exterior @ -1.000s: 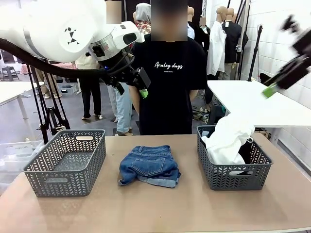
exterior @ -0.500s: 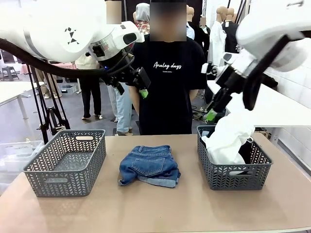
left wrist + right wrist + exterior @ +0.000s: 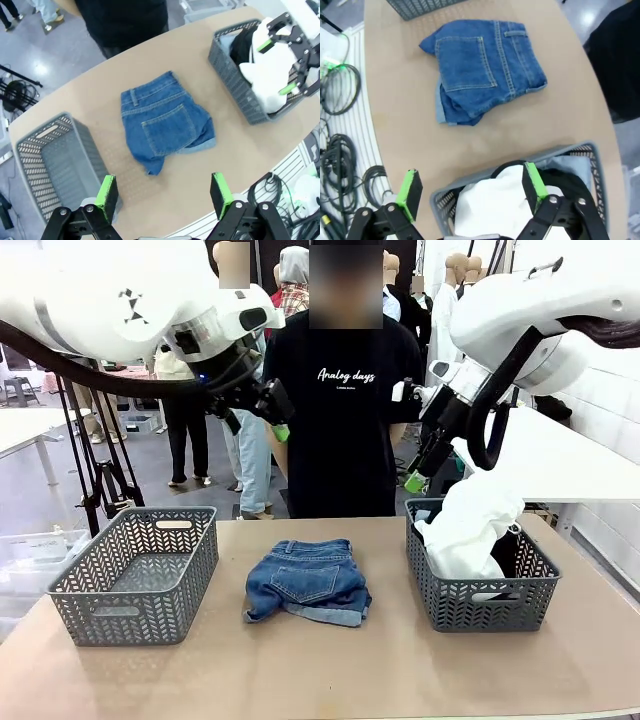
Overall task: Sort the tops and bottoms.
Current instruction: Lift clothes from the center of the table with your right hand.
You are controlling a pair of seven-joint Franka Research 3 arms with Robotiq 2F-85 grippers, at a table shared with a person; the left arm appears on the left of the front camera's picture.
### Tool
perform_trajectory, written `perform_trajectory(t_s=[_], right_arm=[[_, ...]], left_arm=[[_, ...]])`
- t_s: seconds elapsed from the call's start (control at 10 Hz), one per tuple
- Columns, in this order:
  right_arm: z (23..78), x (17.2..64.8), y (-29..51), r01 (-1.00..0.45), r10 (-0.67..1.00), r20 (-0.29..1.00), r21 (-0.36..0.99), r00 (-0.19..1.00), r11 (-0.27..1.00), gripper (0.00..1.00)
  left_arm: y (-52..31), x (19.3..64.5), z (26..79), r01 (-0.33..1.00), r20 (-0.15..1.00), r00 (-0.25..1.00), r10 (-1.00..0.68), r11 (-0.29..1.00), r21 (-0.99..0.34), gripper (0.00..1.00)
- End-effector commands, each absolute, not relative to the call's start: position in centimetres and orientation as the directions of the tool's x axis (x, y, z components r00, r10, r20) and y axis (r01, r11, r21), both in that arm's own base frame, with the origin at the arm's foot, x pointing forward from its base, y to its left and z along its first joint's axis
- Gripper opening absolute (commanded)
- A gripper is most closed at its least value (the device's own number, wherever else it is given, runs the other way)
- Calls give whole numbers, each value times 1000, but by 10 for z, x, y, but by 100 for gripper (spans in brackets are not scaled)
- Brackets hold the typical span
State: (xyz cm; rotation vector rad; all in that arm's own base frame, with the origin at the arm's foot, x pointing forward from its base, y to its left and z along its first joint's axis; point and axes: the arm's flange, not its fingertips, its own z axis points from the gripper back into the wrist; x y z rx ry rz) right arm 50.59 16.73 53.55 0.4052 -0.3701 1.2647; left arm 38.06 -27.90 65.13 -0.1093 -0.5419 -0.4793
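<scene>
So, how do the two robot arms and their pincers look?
Both arms have smooth white rounded shells; the left arm bears a small black triangle marking and a thick black cable beneath it. The right arm also carries a looping black cable. The left pincer and right pincer are black with green pads.

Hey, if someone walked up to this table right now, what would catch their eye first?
Probably the folded blue denim shorts lying alone in the middle of the tan table, between two grey woven plastic baskets. The right basket brims with a white garment over a black one, while the left basket holds nothing. Above, the left gripper and right gripper hang open, holding nothing, in front of a person in a black printed T-shirt.
</scene>
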Motion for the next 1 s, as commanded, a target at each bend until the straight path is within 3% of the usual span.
perform_trajectory(t_s=[0.0, 0.6, 0.9], right_arm=[[534, 506, 170, -965, 838, 482, 92, 258, 244, 100], [430, 578, 318, -994, 944, 329, 107, 7, -30, 100], [396, 593, 344, -996, 961, 267, 40, -64, -78, 100]], left_arm=[[-252, 372, 656, 469, 493, 749, -443, 880, 78, 96], [-257, 376, 660, 455, 499, 761, -414, 890, 45, 96], [-257, 376, 660, 455, 499, 761, -414, 890, 45, 96]])
